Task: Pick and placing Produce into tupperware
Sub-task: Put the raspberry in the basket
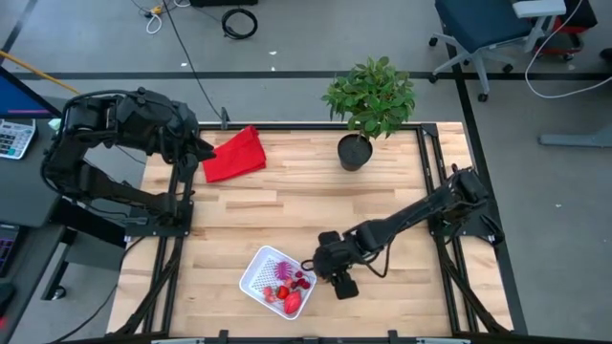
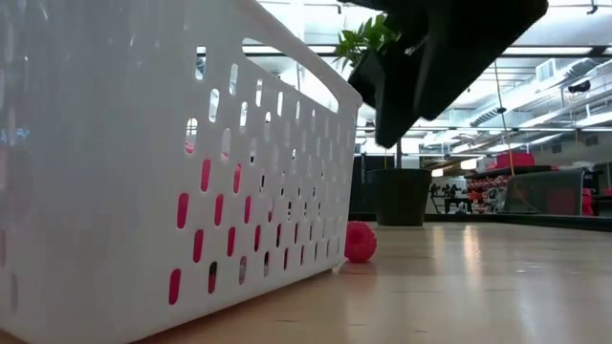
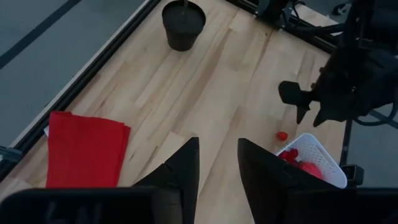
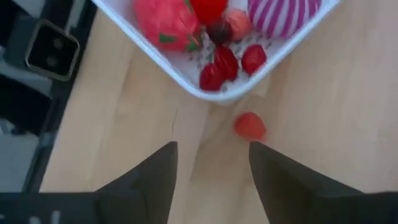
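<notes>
Tupperware (image 1: 260,274) near front tabletop edge, mostly loaded with produce (image 4: 214,65) | one stray red piece (image 4: 250,126) on tabletop just outside its rim, likely last | right gripper (image 4: 211,163) above it, jaws released, empty | left gripper (image 3: 217,163) parked near red cloth (image 3: 84,149), jaws apart, empty

Light wood table (image 1: 287,215): white tupperware (image 1: 256,274) near front edge, loose red berry (image 4: 250,126) just beside it, red cloth (image 1: 235,154), potted plant (image 1: 356,151) at back

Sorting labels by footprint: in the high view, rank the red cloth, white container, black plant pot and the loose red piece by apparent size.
1. red cloth
2. white container, close to the cloth
3. black plant pot
4. loose red piece, barely visible by the right pincer
</notes>
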### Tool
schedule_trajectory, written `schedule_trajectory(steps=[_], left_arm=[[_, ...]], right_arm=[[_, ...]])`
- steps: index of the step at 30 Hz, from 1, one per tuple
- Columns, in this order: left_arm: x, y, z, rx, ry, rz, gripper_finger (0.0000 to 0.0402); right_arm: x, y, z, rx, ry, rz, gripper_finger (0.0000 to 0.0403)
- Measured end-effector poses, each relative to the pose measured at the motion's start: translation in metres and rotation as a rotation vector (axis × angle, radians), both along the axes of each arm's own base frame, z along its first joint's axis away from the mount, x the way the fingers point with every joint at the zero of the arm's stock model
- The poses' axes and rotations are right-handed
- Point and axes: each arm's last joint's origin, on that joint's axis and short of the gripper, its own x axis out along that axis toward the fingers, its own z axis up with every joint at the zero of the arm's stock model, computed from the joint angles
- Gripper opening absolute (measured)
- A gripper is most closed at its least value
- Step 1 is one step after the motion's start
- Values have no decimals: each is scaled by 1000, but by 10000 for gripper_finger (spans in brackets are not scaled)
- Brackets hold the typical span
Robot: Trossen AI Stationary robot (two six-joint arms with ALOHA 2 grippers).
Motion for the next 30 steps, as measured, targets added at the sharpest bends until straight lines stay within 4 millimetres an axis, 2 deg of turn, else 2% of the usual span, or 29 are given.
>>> schedule_trajectory(steps=[3,11,18,25,30], left_arm=[[0,0,0,0,0,1,118],[0,0,0,-7,-3,11,113],[0,0,0,-17,-6,21,119],[1,0,1,-14,-23,21,113],[2,1,2,-12,-33,21,117]], right_arm=[[-3,2,-13,18,-32,-13,210],[-9,-7,-42,14,-98,-43,212],[-9,-17,-54,31,-176,-52,232],[-9,-17,-63,51,-242,-32,246],[-4,-15,-84,54,-236,-29,247]])
